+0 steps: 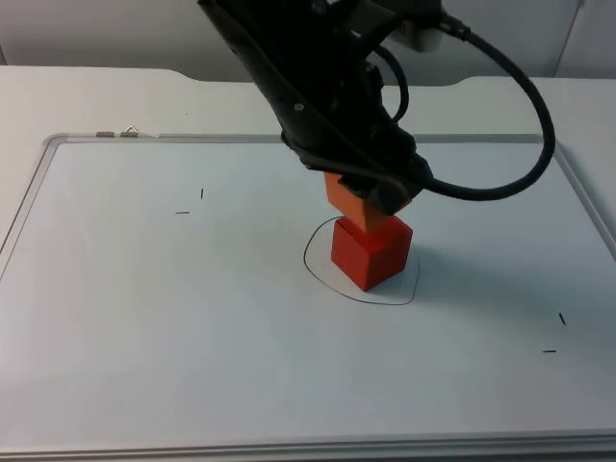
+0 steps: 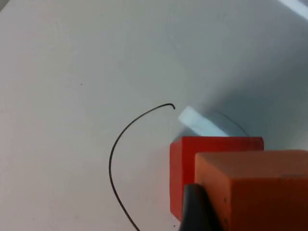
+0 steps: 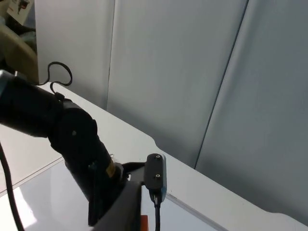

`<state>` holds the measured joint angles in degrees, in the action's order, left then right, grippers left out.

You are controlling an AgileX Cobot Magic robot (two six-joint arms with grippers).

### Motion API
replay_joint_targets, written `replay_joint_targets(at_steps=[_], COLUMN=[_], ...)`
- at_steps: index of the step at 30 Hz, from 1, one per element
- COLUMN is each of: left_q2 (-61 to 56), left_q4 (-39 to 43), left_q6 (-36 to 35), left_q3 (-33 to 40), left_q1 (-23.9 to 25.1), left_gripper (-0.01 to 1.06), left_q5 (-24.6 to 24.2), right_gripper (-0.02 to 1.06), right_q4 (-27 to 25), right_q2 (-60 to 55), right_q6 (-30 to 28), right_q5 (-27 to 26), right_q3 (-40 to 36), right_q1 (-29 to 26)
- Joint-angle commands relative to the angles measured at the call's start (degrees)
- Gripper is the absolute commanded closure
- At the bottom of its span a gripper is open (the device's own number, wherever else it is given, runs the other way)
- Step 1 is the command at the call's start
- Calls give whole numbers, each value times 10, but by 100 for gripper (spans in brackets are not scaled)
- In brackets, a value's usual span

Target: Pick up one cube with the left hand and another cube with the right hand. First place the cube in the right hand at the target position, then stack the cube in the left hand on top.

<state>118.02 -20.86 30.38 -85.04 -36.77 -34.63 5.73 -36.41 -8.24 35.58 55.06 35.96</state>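
Fingers of the left gripper (image 1: 371,197) are pinched on the orange cube (image 1: 348,195), which hangs just above the red cube (image 1: 372,252) and a little off toward its far left corner. That red cube stands inside the drawn circle (image 1: 318,269) on the white table (image 1: 144,318). To stack well, I would first bring the orange cube square over the red one, lower until they touch, then release. For the right gripper, raised away from the table, I cannot tell the finger state.
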Motion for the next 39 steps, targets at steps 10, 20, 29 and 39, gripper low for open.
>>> replay_joint_targets(at_steps=[10,20,29,39], left_q2=[44,43,53,54], left_q4=[-3,20,62,77], left_q6=[-37,-66,-75,-85], left_q3=[-50,-50,-50,-71], left_q1=[-5,-12,-29,-29], left_gripper=[100,100,100,100], left_q5=[-25,-36,-18,-29], right_gripper=[4,4,4,4], right_q4=[-1,-1,-1,-1], right_q2=[2,2,2,2], right_q6=[7,7,7,7], right_q5=[-12,-12,-12,-12], right_q3=[-4,-4,-4,-4], right_q1=[0,0,0,0])
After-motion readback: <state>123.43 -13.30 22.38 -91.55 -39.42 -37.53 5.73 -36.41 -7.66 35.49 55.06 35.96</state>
